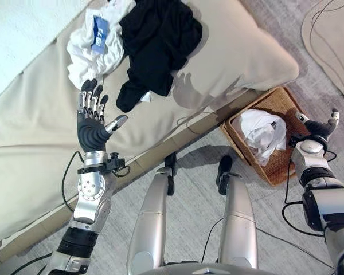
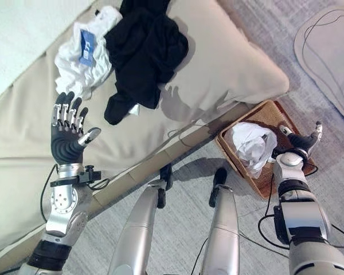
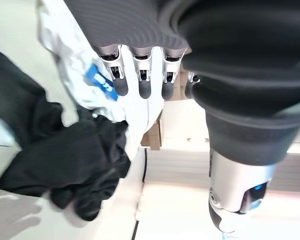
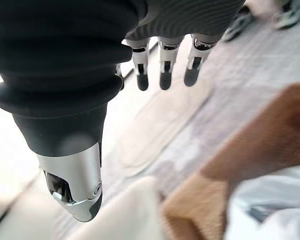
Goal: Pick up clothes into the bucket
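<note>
A black garment (image 1: pixel 157 46) lies crumpled on the beige bed (image 1: pixel 40 137), with a white garment (image 1: pixel 94 48) bearing a blue tag beside it on its left. My left hand (image 1: pixel 93 123) hovers over the bed just short of both, fingers straight, open and empty; in its wrist view the black garment (image 3: pixel 65 160) and white garment (image 3: pixel 60 45) show past the fingers (image 3: pixel 145 85). A brown wicker basket (image 1: pixel 286 166) stands on the floor by the bed's corner, with a white garment (image 1: pixel 264 133) inside. My right hand (image 1: pixel 318 127) hangs open at the basket's right edge.
The bed's wooden edge (image 1: pixel 178 140) runs diagonally between bed and grey carpet. A pale round rug (image 1: pixel 332 40) with a thin cable on it lies at the far right. The beige cover runs to the bed's right end.
</note>
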You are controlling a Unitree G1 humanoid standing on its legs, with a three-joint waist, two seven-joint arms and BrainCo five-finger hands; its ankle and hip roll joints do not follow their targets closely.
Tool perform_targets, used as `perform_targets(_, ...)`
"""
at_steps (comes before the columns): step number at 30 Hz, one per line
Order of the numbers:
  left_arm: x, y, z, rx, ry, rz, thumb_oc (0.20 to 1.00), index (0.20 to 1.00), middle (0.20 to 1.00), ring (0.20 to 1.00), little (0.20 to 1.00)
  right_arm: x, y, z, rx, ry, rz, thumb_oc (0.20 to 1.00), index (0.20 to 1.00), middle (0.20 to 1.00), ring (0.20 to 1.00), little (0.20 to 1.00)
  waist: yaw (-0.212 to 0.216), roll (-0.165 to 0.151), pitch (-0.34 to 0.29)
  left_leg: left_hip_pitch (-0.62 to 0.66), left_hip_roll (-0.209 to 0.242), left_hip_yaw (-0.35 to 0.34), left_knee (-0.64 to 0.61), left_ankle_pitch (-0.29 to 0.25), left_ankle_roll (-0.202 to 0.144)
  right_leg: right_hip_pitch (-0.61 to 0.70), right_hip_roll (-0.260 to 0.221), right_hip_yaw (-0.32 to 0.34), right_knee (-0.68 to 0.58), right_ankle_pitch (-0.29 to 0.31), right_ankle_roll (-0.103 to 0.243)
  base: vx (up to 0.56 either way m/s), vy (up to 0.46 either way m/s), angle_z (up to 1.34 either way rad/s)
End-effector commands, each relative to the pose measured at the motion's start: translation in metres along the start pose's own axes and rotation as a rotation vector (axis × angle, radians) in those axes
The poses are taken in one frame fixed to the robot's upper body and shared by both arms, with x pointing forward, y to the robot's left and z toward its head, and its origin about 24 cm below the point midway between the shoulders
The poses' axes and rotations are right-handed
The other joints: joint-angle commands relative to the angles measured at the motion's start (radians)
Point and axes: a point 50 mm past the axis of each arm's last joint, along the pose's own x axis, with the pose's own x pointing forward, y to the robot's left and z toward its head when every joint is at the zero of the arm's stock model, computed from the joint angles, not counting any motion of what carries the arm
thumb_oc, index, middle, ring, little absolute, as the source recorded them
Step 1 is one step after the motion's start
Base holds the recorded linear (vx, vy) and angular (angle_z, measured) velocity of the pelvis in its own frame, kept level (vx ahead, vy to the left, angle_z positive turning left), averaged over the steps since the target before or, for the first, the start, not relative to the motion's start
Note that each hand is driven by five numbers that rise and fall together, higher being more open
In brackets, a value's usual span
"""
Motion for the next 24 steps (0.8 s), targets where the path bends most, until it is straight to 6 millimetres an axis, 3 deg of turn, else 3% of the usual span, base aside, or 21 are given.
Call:
perform_targets(1,-0.001,0.011,-0.001,0.016,-0.038,0.062,1.0,1.0,1.0,1.0,1.0,-0.014,0.003,-0.007,-0.058,-0.112,0.071,1.0,1.0,1.0,1.0,1.0,-0.029,-0.017,-0.048,0.116,0.045,-0.044,-0.082,-0.014,-0.028,0.148,0.0,-0.007,-0.285,0.206,0.055,0.1,-0.079,0.1)
perform_targets(5,-0.004,0.026,-0.016,0.159,0.028,0.123,1.0,1.0,1.0,1.0,1.0,-0.044,0.025,-0.006,-0.044,-0.218,0.238,1.0,1.0,1.0,1.0,1.0,-0.034,-0.036,-0.056,0.252,0.06,-0.049,-0.185,0.016,-0.034,0.291,-0.001,-0.035,-0.375,0.233,0.067,0.09,-0.039,-0.02)
perform_targets(7,-0.005,0.029,-0.018,0.209,0.035,0.137,1.0,1.0,1.0,1.0,1.0,-0.05,0.026,-0.011,-0.049,-0.217,0.276,1.0,1.0,1.0,1.0,1.0,-0.035,-0.043,-0.055,0.285,0.059,-0.05,-0.212,0.028,-0.033,0.324,-0.003,-0.041,-0.398,0.243,0.069,0.06,-0.007,0.01)
perform_targets(12,-0.013,0.056,-0.03,0.459,0.09,0.266,1.0,1.0,1.0,1.0,1.0,-0.095,0.044,-0.015,0.024,-0.277,0.484,1.0,1.0,1.0,1.0,1.0,-0.035,-0.074,-0.057,0.413,0.069,-0.041,-0.285,0.042,-0.033,0.457,-0.001,-0.064,-0.471,0.255,0.076,0.08,0.008,0.03)
perform_targets(18,-0.008,0.072,-0.043,0.687,0.136,0.277,1.0,1.0,1.0,1.0,1.0,-0.131,0.067,-0.014,0.018,-0.332,0.715,1.0,1.0,1.0,1.0,1.0,-0.032,-0.099,-0.056,0.438,0.069,-0.034,-0.276,0.037,-0.033,0.491,-0.005,-0.068,-0.495,0.266,0.082,0.01,0.029,-0.01)
perform_targets(24,0.011,0.078,-0.05,0.839,0.144,0.256,1.0,1.0,1.0,1.0,1.0,-0.156,0.093,0.01,0.013,-0.465,0.9,1.0,1.0,1.0,1.0,1.0,-0.022,-0.119,-0.039,0.405,0.062,-0.032,-0.233,0.029,-0.032,0.475,-0.009,-0.069,-0.499,0.276,0.084,-0.03,0.041,-0.01)
